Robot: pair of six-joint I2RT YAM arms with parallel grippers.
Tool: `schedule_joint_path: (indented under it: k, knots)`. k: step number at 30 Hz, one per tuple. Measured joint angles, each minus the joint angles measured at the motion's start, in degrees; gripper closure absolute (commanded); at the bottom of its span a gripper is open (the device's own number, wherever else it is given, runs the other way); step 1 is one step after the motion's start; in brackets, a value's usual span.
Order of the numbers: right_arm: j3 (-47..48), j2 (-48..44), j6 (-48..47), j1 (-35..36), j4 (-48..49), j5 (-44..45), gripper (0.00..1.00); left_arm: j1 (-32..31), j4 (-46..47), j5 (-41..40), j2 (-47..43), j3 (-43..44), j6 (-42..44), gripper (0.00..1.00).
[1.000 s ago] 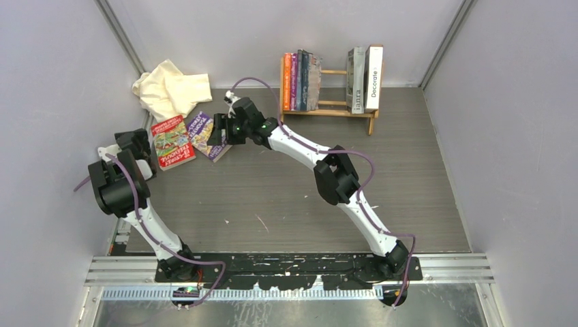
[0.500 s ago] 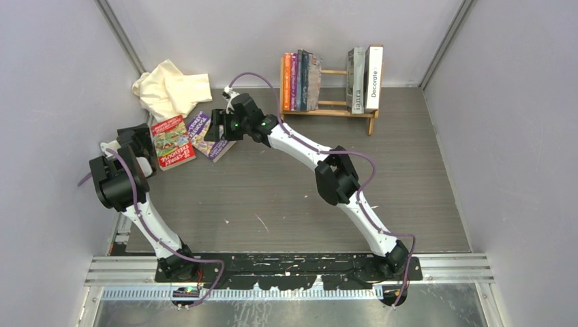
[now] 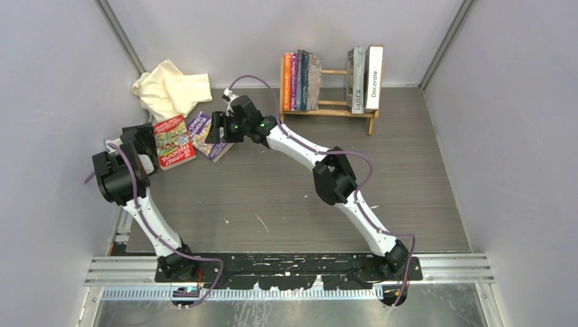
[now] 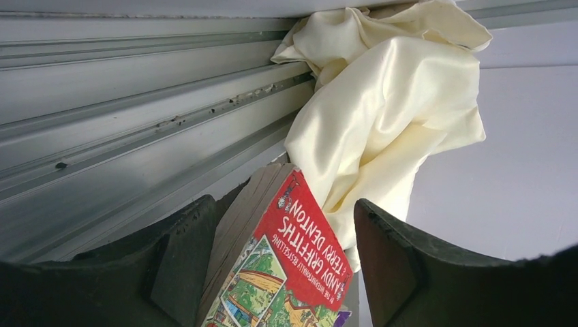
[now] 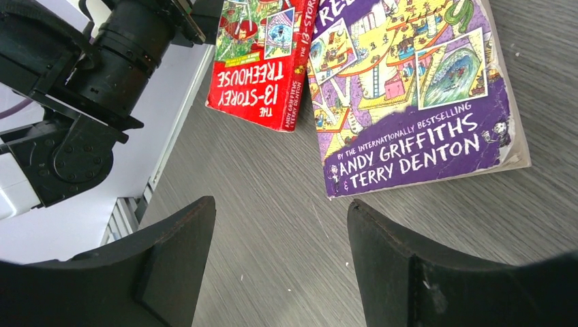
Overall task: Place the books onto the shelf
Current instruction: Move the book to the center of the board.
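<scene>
Along the far edge of the tabletop (image 3: 286, 184), the shelf (image 3: 334, 104) already holds most books (image 3: 301, 80) upright (two remain, near the far-left corner). The red book (image 4: 293, 259) sits between the parted, unclamped jaws of the left hand (image 4: 283, 211); the purple book (image 5: 416, 88) lies just beyond the right hand (image 5: 279, 208), likewise spread.

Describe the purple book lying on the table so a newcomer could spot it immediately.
Find the cream cloth in the table's far left corner. Two books lie flat just in front of it. The purple book is the one nearer the shelf; its neighbour, the red book, has a red-and-green cover.
</scene>
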Motion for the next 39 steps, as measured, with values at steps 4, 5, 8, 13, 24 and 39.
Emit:
schedule_joint_path:
  k: [4, 5, 8, 13, 24, 39]
  knots:
    - [0.00, 0.02, 0.02, -0.07, -0.17, 0.02, 0.24, -0.70, 0.09, 0.66, 0.68, 0.81, 0.00, 0.27]
    - [0.00, 0.02, 0.02, -0.11, -0.20, 0.02, 0.25, -0.87, 0.17, 0.87, 0.90, 1.01, 0.00, 0.27]
    - [0.00, 0.02, 0.02, -0.35, -0.20, 0.02, 0.24, -1.42, 0.59, 1.75, 1.60, 1.40, -0.02, 0.27]
    - [0.02, 0.13, 0.04, -0.72, -0.17, 0.00, 0.25, -2.19, 0.92, 3.28, 2.23, 2.21, 0.02, 0.28]
    - [3.39, 3.82, 0.50, -1.07, -0.24, -0.07, 0.25, -4.50, 0.87, 5.84, 2.36, 2.97, 0.52, 0.29]
    - [6.97, 8.20, 2.73, -1.07, -0.22, -0.15, 0.25, -7.34, 0.63, 7.74, 2.75, 3.10, 2.23, 0.29]
